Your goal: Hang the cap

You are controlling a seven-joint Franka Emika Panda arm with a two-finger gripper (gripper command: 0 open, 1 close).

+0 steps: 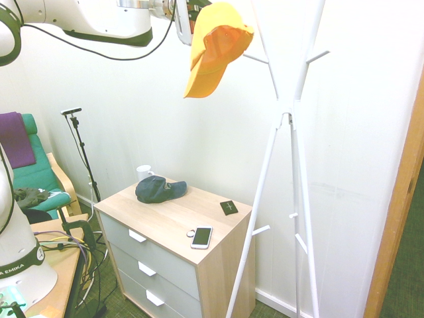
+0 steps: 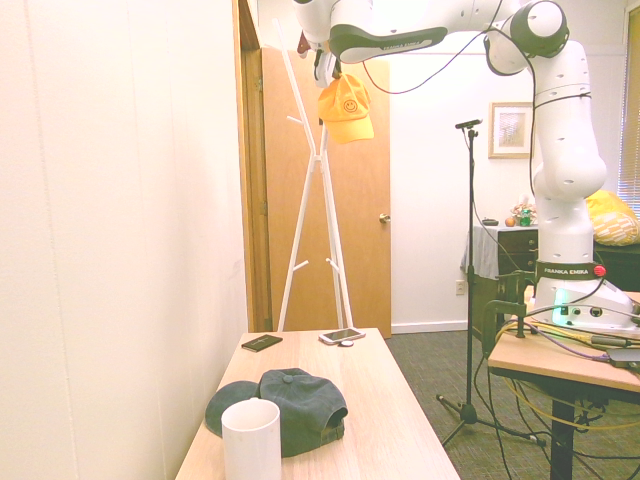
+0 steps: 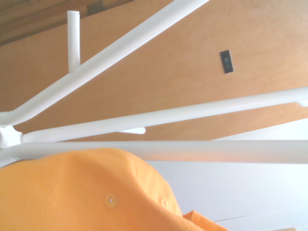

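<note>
The yellow-orange cap [image 1: 215, 46] hangs high in the air, brim pointing down, with my gripper [image 1: 187, 20] shut on its crown edge. It is right beside the white coat rack [image 1: 291, 99], close to a short upper peg [image 1: 255, 58]; whether it touches the peg I cannot tell. From the other side, the cap [image 2: 346, 105] shows a small face emblem and dangles below the gripper [image 2: 329, 68] in front of the rack [image 2: 318, 160]. The wrist view shows the cap's crown [image 3: 82, 192] under the rack's poles [image 3: 144, 118].
Below stands a wooden dresser [image 1: 199, 265] bearing a dark navy cap [image 1: 159, 190], a white mug [image 1: 144, 171], a phone [image 1: 201, 236] and a small black card [image 1: 229, 207]. A green armchair [image 1: 36, 175] sits at the left. A wooden door [image 2: 345, 220] is behind the rack.
</note>
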